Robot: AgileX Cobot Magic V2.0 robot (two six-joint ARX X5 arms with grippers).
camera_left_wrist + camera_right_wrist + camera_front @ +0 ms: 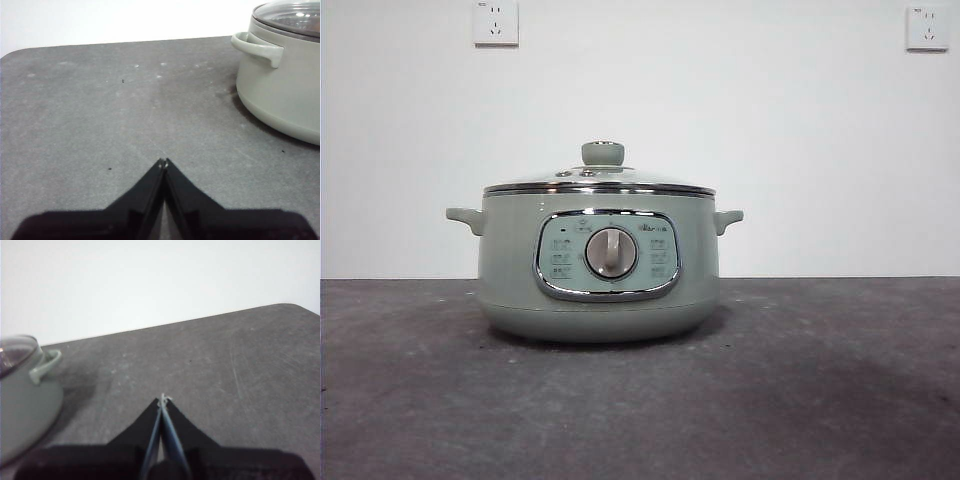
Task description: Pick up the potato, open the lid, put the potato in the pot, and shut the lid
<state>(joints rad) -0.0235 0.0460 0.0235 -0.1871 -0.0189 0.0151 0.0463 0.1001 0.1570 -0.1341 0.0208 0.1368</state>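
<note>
1. The left gripper hangs over bare table, its two black jaws pressed together at the tips with nothing between them
2. In the left wrist view the pot stands off to one side of that gripper, well apart from it, showing one ear handle and the edge of the lid
3. In the front view the pot sits in the middle of the dark grey table, control panel facing the camera with its round dial at the centre
4. The lid is on the pot, its chrome rim seated level all round, with the pale green knob upright on top
5. The potato does not show in any view; whether it lies inside the pot cannot be told
6. Two wall sockets sit high on the white wall behind
7. The right gripper also hangs over bare table, jaws closed tip to tip and holding nothing; the pot is off to its side, well apart, one ear handle turned toward it
8. Neither arm shows in the front view
</note>
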